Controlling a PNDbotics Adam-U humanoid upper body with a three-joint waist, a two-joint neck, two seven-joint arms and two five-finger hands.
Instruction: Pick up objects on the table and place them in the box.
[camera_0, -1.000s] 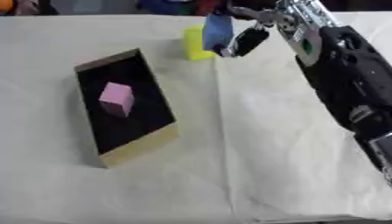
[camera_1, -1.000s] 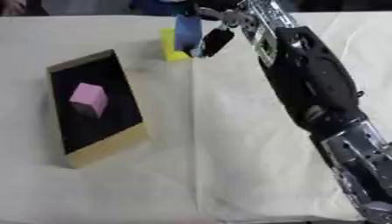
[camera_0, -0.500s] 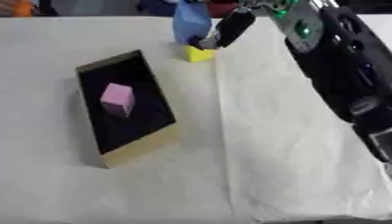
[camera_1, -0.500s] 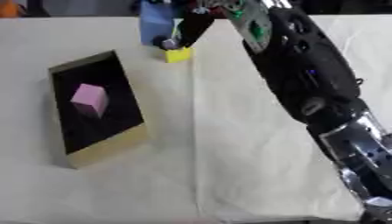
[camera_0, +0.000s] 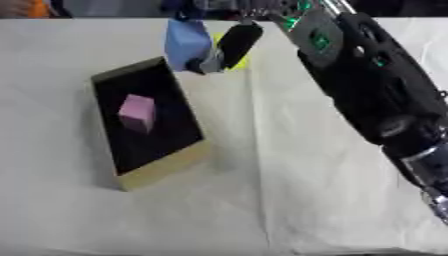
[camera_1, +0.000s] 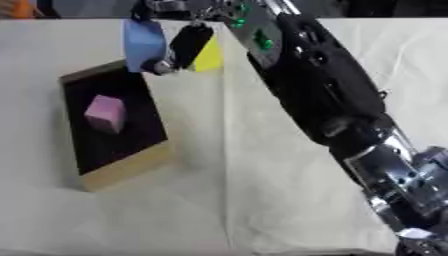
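The right hand (camera_0: 229, 42) is clamped on a blue object (camera_0: 186, 43), its dark fingers curled round the object's right side, and over the last second it has carried that object leftward along the far edge of the table (camera_0: 306, 200), from above the yellow block (camera_1: 210, 56) toward the box (camera_0: 162, 165); a second ago the blue object hung directly in front of the yellow block, and now it hangs just off the box's far right corner, above the table and not yet over the dark interior; the yellow block has stayed where it was near the far edge, now showing behind and to the right of the hand's fingers, so it was not the thing lifted; the pink cube (camera_0: 136, 112) lies inside the box as before, toward its far half, which leaves room nearer the near wall; I judge this to be the carry step, more than halfway through for this object, with the release not yet begun; the next move calls for a further shift left and toward the near side so that the object clears the box's wall and drops beside the pink cube rather than on the rim; the yellow block would remain to be fetched; the left hand shows in neither view.
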